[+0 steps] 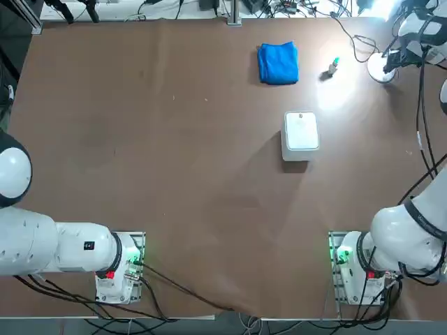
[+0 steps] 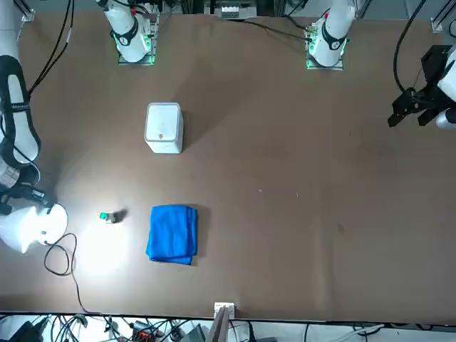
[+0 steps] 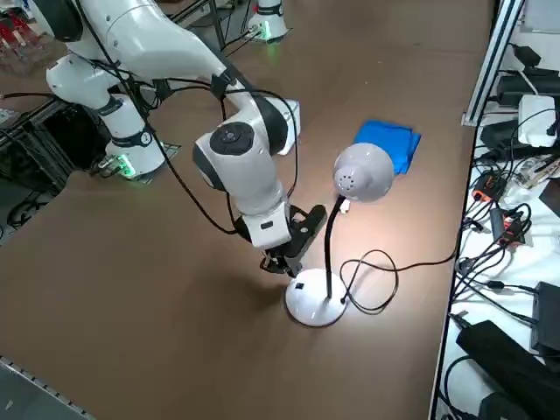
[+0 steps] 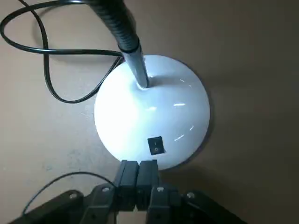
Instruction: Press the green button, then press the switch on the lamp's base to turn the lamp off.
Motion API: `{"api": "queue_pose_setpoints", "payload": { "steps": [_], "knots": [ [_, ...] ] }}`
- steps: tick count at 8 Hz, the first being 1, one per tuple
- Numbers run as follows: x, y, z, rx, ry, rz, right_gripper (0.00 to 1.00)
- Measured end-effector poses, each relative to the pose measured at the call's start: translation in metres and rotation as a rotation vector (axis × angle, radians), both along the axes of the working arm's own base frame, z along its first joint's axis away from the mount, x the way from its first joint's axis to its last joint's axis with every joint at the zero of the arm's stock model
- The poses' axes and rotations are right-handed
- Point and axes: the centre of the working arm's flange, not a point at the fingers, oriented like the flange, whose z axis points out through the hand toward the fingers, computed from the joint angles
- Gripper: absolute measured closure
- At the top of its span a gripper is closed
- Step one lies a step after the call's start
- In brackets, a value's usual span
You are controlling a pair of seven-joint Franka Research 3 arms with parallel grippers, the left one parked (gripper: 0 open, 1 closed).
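Top view: small green-capped grey button (image 1: 333, 65) beside blue folded cloth (image 1: 279, 63). Right side view: white-shaded lamp (image 3: 363, 172) stands on round white base (image 3: 316, 298). Right wrist view: black rocker switch (image 4: 156, 145) on base; black right gripper (image 4: 138, 163) near it, closed, fingertips together.

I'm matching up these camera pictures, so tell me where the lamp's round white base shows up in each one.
Top: upper right, the lamp's base partly under the right arm.
Front: lower left, behind the lit lamp head.
Right side: just below and right of centre.
Right wrist: middle, the switch beside the closed tool.
Shared landmark: the black cord, looping on the table near the base in all four.
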Motion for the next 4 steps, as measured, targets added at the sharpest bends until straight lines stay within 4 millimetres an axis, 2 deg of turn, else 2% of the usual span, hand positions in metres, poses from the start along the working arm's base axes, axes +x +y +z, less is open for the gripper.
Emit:
{"api": "queue_pose_setpoints", "payload": {
  "steps": [4],
  "knots": [
    [0.0005, -0.0019, -0.0093, -0.015, -0.021, -0.006, 0.99]
  ]
}}
